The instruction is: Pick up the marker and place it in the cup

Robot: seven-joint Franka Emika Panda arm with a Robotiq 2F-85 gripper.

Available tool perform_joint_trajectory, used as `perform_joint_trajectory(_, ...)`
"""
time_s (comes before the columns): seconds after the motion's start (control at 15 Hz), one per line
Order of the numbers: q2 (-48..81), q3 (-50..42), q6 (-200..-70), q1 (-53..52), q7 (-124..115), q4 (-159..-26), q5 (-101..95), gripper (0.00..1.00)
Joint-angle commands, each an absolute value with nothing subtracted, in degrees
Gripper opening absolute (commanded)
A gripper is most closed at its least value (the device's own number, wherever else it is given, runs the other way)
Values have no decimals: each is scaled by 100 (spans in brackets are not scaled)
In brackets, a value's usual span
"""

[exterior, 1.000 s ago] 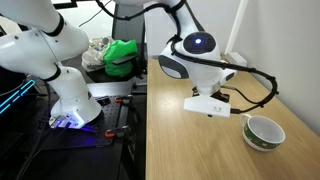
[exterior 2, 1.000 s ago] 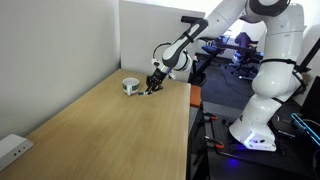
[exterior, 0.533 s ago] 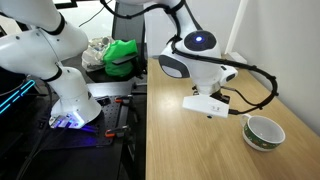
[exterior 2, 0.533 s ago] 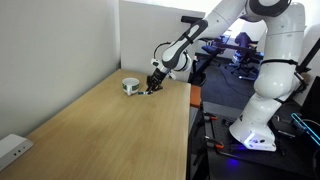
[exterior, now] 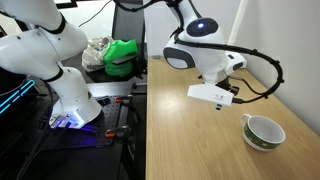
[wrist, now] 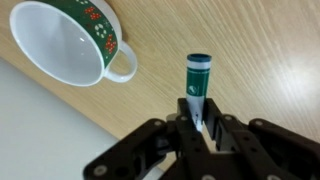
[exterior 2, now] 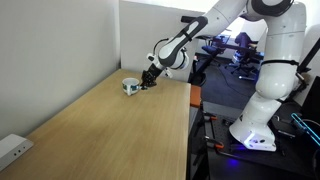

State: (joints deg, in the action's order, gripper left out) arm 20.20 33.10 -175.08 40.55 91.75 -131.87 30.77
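In the wrist view my gripper (wrist: pixel 196 122) is shut on the marker (wrist: pixel 197 78), a short dark green stick with a pale end between the fingers; it is lifted off the wooden table. The cup (wrist: pixel 68 40), white inside with a dark green patterned band and a small handle, sits up and to the left of the marker. In both exterior views the cup (exterior: pixel 263 132) (exterior 2: pixel 130 86) stands on the table close beside my gripper (exterior 2: pixel 146 82). In an exterior view the arm's head (exterior: pixel 205 60) hides the fingers and marker.
The long wooden table (exterior 2: pixel 110 130) runs to a white wall. A white power strip (exterior 2: pixel 12 150) lies at its near corner. The base of my white robot arm (exterior: pixel 50 60) and a green object (exterior: pixel 122 55) stand beside the table. A black cable (exterior: pixel 262 80) loops off the wrist.
My gripper has risen from the table with the marker and moved toward the cup. The cup has not moved.
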Motion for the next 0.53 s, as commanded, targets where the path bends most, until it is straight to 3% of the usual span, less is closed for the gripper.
perform_joint_trajectory(0.0,2135,3416,-17860,4009,8900,-12984,3308,5)
perform_joint_trajectory(0.47,2491,3445,-18787,3892,8462,-12732,3321,5)
